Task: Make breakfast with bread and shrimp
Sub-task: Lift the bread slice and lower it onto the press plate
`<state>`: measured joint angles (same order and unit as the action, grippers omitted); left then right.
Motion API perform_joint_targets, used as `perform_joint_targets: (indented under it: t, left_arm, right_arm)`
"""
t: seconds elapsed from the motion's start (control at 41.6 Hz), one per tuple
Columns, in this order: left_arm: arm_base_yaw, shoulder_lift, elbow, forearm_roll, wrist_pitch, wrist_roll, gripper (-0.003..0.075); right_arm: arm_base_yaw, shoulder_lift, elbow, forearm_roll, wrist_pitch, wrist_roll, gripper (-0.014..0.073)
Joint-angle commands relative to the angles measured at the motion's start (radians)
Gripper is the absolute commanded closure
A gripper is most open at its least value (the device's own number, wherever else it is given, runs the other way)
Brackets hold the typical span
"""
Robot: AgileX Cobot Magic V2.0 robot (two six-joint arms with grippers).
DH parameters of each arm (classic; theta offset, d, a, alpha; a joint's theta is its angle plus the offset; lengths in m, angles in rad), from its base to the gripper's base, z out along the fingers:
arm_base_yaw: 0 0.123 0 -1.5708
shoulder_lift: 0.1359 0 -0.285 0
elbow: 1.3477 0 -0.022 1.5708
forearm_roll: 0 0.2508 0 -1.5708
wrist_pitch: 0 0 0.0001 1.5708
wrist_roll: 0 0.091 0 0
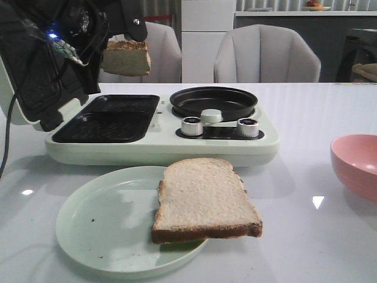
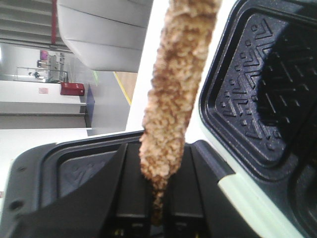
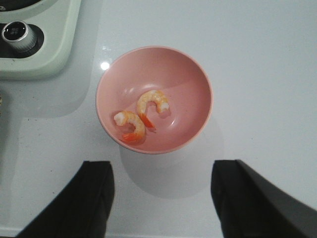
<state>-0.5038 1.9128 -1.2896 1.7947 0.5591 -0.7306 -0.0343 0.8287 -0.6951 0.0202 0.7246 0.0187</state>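
Two slices of pale beige sandwich bread with dark brown crusts are in play. Leftmost, the left end effector (image 1: 126, 26) is clamped on one slice (image 1: 126, 57), holding it edge-on in the air above the open pale-green sandwich maker with black ribbed plates (image 1: 106, 118). The wrist view shows the crust pinched between the black fingers (image 2: 99, 198). Held vertical, presumably so it clears the raised lid (image 1: 35, 82) before going into a tray well. Both wells look empty.

Centre: the second slice (image 1: 203, 200) lies flat on the round pale-green plate (image 1: 100, 224), overhanging the plate's right rim, staged for a later pick. Behind it sit the round black frying pan (image 1: 213, 101) and two silver knobs (image 1: 191, 126).

Right: the pink bowl (image 3: 153, 99) rests on the white surface (image 1: 318, 118), holding both small curled pink-orange shrimp (image 3: 141, 114), touching or nearly so. The right end effector (image 3: 163, 198) hangs above the bowl, fingers spread wide and empty, seemingly parked over the shrimp.
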Motion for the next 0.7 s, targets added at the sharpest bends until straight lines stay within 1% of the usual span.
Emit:
perform_joint_targets:
  t: [0.0, 0.192, 0.36, 0.481, 0.673]
  left_arm:
    - [0.026, -0.006, -0.072, 0.065, 0.009, -0.013, 0.0619]
    - [0.083, 0.053, -0.119, 0.065, -0.117, -0.011, 0.0619]
    - [0.133, 0.069, -0.122, 0.065, -0.227, -0.011, 0.0619]
    - [0.155, 0.07, -0.122, 0.065, -0.273, -0.011, 0.0619]
    - [0.156, 0.07, -0.122, 0.065, -0.367, -0.011, 0.0606]
  right_arm:
    - [0.0, -0.003, -0.035, 0.004, -0.06, -0.004, 0.0063]
    - [0.0, -0.003, -0.035, 0.004, -0.06, -0.004, 0.0063]
    - [0.0, -0.003, -0.035, 0.004, -0.06, -0.004, 0.0063]
    - [0.0, -0.003, -0.035, 0.004, -0.06, -0.004, 0.0063]
    - [0.0, -0.003, -0.035, 0.004, -0.06, -0.004, 0.0063]
